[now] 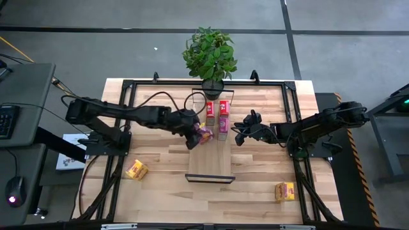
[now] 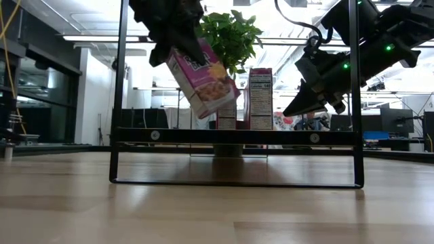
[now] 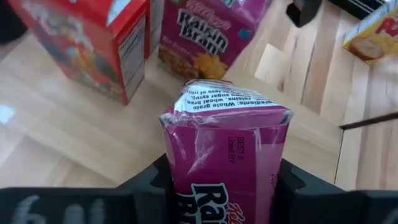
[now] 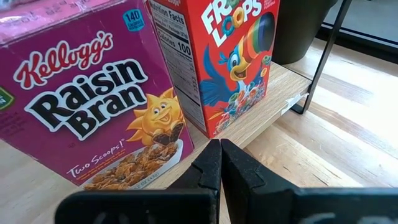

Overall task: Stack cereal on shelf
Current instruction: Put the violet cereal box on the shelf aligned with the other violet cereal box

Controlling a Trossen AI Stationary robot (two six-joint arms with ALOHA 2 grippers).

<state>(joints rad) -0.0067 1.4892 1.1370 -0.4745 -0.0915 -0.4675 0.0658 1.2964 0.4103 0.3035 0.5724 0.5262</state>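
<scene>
My left gripper (image 1: 197, 135) holds a magenta cereal box (image 2: 203, 78) in the air above the shelf (image 1: 209, 163), a light-wood plank in the middle of the table. Farther along the plank stand a magenta box (image 4: 99, 99), a red box (image 4: 233, 62) and another red box (image 1: 209, 110), each on its bottom end. My right gripper (image 4: 219, 152) is shut and hovers just right of those boxes, touching nothing. Two yellow boxes (image 1: 136, 169) (image 1: 285, 191) lie on the tabletop. My left gripper pinches the magenta box by its two broad faces (image 3: 171, 180), one finger on each, at the end nearest the wrist. The fingers slant down from the table's left. The box is lifted clear and tilted, its free end (image 3: 227, 109) pointing down toward the shelf.
A potted plant (image 1: 209, 54) stands at the shelf's far end. A black metal frame (image 1: 128, 83) runs round the tabletop, and its uprights and crossbar (image 2: 237, 135) show in the low view. The near half of the plank is bare.
</scene>
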